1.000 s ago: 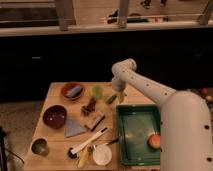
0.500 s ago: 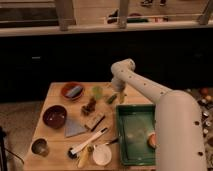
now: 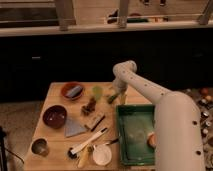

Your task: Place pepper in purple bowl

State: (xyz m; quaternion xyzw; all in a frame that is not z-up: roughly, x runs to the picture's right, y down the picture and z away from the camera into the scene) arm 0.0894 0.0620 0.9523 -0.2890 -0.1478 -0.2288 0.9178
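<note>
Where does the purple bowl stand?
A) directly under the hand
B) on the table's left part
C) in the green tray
B: the purple bowl sits left on the table, while the hand is at the far side, beside the green cup.

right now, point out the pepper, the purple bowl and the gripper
pepper [image 3: 112,98], camera view, its green middle
purple bowl [image 3: 54,117], camera view, its dark inside
gripper [image 3: 118,95], camera view, between its fingertips, at the pepper
</note>
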